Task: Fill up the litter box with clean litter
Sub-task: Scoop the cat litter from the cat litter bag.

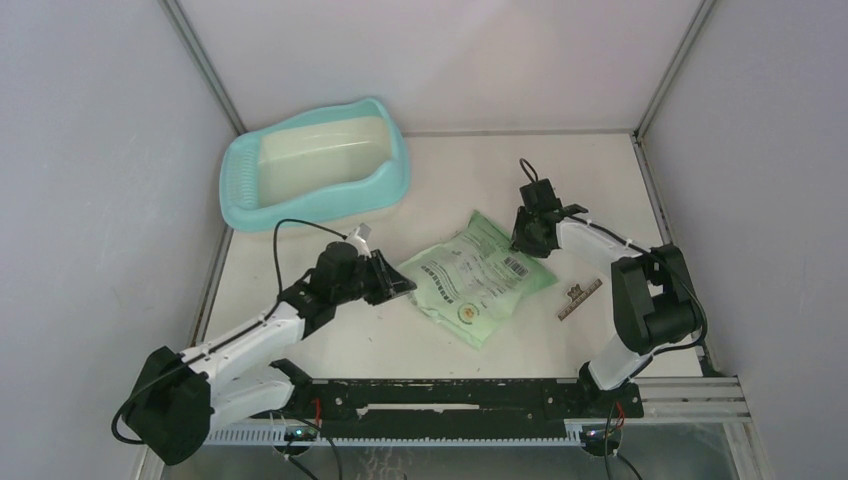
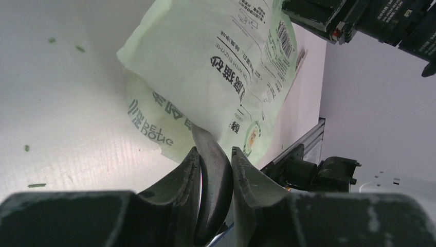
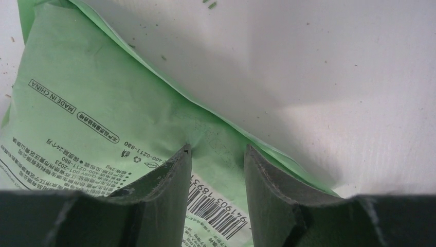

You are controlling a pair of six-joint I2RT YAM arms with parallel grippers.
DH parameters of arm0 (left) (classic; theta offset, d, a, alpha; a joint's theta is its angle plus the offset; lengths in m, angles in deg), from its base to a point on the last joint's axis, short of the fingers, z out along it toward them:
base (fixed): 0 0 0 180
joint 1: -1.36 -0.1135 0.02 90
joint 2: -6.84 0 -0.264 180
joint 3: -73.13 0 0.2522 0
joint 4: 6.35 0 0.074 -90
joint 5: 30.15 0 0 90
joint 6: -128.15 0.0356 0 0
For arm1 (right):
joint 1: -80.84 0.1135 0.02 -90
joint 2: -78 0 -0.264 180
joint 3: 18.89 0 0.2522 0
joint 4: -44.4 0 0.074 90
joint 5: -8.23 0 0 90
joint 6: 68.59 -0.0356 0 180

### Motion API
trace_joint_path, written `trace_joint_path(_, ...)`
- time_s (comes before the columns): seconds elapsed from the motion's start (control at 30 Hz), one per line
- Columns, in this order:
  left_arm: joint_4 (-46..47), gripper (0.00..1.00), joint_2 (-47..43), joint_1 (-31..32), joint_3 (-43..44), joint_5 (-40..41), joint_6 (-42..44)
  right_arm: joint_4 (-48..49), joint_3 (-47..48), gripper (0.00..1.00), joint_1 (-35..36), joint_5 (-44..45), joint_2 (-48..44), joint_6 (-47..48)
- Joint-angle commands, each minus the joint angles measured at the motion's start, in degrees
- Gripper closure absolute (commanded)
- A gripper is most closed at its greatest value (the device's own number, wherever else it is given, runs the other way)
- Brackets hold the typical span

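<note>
Bag flat on the table, litter box [image 1: 315, 165] at the far left corner — close to the back wall.
The left gripper [image 1: 400, 285] is at the bag's [image 1: 470, 280] left edge, its fingers [image 2: 187, 170] clenched on a dark curved piece [image 2: 212, 177] — I cannot tell what it is. The right gripper [image 3: 216, 149] is at the bag's far right corner by the barcode, fingers [image 3: 172, 180] released and apart, not closed on the bag. A few green crumbs [image 2: 79, 49] lie loose on the table [image 1: 450, 190].
</note>
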Motion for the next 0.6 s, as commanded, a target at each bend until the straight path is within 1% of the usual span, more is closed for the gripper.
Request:
trace_joint_path(0.0, 3.6, 0.84, 3.4, 0.2, 3.2, 0.6, -1.5, 0.9, -0.5, 0.5, 2.2, -2.1, 0.3, -0.5)
trace_joint_path(0.13, 16.5, 0.84, 6.3, 0.4, -1.1, 0.9, -2.4, 1.1, -1.5, 0.5, 2.6, -2.7, -0.3, -0.7)
trace_joint_path(0.23, 29.2, 0.84, 10.4, 0.7, -4.4, -0.1, -3.6, 1.1, -2.0, 0.5, 2.6, -2.9, -1.1, -0.6)
trace_joint_path(0.3, 35.8, 0.85, 13.8, 1.4, -5.0, -0.8, -3.3, 0.7, -2.2, 0.49, 2.4, -3.3, -1.6, -0.5)
trace_joint_path(0.37, 42.4, 0.85, 18.3, 2.3, -4.7, -2.2, -3.4, 0.6, -2.4, 0.5, 2.4, -3.4, -2.0, -0.4)
trace_joint_path(0.47, 55.3, 0.85, 27.2, 3.6, -3.7, -5.2, -4.8, 0.2, -2.5, 0.49, 2.4, -3.4, -2.5, -0.4)
trace_joint_path(0.57, 67.5, 0.86, 35.7, 4.0, -2.6, -7.5, -7.9, -0.3, -2.6, 0.5, 2.3, -3.4, -3.0, -0.1)
